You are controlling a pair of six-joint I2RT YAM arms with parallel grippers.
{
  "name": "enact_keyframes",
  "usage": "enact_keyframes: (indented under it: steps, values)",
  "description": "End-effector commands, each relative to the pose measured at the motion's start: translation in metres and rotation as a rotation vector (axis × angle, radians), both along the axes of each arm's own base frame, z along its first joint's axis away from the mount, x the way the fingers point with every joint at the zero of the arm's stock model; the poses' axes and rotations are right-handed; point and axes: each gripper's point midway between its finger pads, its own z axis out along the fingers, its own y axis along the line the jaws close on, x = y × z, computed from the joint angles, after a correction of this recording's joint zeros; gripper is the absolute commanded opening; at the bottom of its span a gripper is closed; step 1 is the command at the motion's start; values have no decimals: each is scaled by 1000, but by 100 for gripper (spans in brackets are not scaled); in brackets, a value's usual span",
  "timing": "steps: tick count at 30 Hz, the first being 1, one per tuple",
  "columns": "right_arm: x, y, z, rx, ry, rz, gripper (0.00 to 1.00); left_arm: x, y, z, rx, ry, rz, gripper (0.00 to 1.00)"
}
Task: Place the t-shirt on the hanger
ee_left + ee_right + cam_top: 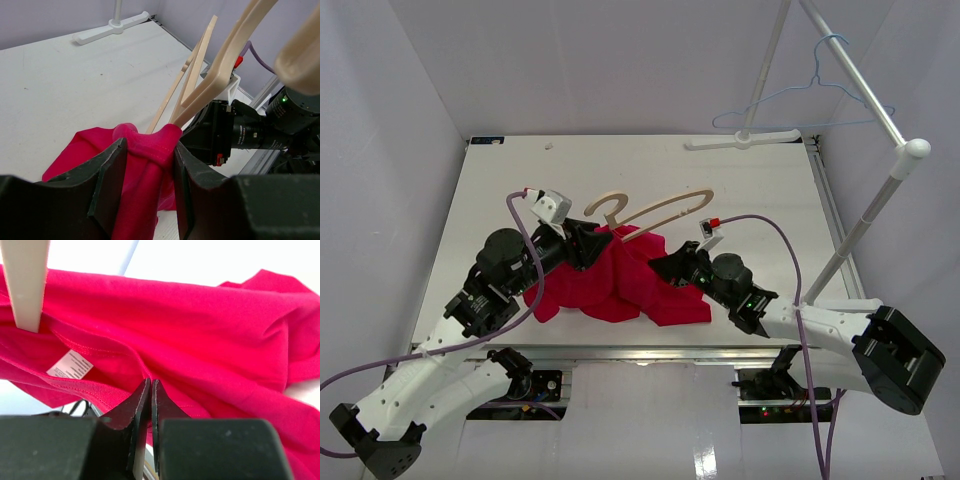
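The red t-shirt [620, 285] hangs over the table from both grippers. The tan wooden hanger [655, 212] rises tilted out of it, hook up. In the left wrist view, my left gripper [150, 145] is shut on the hanger's cloth-covered end, red t-shirt [145, 170] pressed between both fingers, and the hanger [220, 65] sticks out beyond. My right gripper [150, 381] is shut, its tips pinching a fold of the t-shirt [200, 330] near the collar seam. The white tag [70, 365] shows beside it. One hanger arm [25, 280] pokes into the cloth at upper left.
A white rack base [745, 138] stands at the table's far right, its slanted pole [860, 75] carrying a light-blue wire hanger [800, 95]. My right arm's wrist [245, 132] sits close beside the left gripper. White walls enclose the table.
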Motion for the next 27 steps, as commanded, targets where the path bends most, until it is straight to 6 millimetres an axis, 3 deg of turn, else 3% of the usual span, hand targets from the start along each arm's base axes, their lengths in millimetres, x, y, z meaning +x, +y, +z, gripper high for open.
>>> enact_keyframes:
  steps: [1, 8, 13, 19, 27]
  values:
    - [7, -4, 26, 77, -86, -47, 8, -9, 3, 28, -55, -85, -19, 0]
    - [25, -55, 21, -50, -114, -283, 8, -13, 11, 29, -8, -105, -12, 0]
    - [32, -88, 38, -76, -165, -407, 8, -29, 12, 35, 17, -141, -74, 0]
    - [39, -118, 56, -96, -187, -526, 8, -37, 11, 27, 81, -119, -121, 0]
    - [44, -142, 75, -134, -231, -607, 8, -39, 11, 15, 150, -96, -147, 0]
